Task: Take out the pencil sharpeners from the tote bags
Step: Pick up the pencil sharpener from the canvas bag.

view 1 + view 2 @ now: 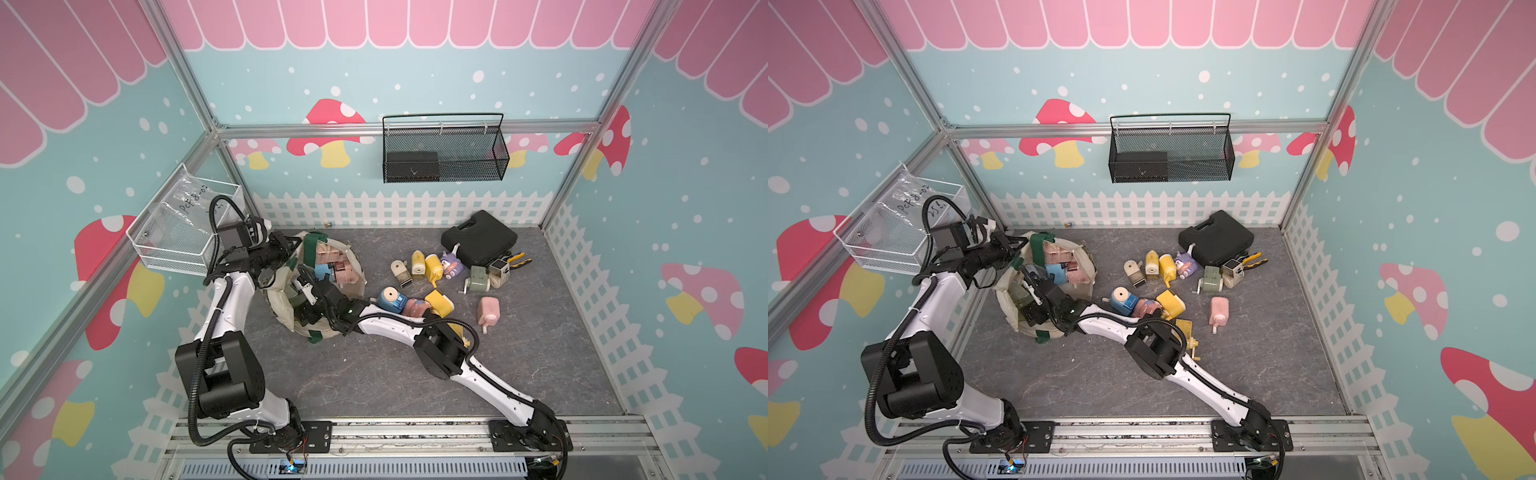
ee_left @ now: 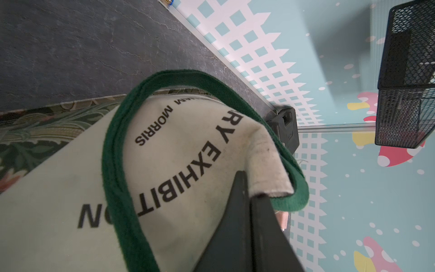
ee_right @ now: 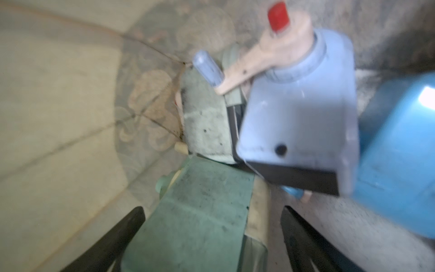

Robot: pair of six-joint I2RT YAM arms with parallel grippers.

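Note:
The cream tote bag (image 1: 282, 309) (image 1: 1007, 299) with dark green straps stands open at the left of the floor. My left gripper (image 1: 291, 249) (image 2: 249, 195) is shut on its rim by a strap, holding the cloth (image 2: 188, 131) up. My right gripper (image 1: 301, 286) (image 3: 211, 210) reaches into the bag and stands open astride a sage green pencil sharpener (image 3: 202, 202), with a gap on one side. Beyond it lie a pale blue one (image 3: 296, 113) and a bright blue one (image 3: 397, 150). More pink and blue ones (image 1: 332, 266) show in the bag's mouth. Several sharpeners (image 1: 432, 266) lie on the floor to the right.
A black plastic case (image 1: 478, 239) and yellow-and-black pliers (image 1: 517, 259) lie at the back right. A black mesh basket (image 1: 444, 149) hangs on the back wall, a white wire basket (image 1: 187, 224) on the left wall. A yellow sharpener (image 1: 1185, 330) lies under my right arm's elbow.

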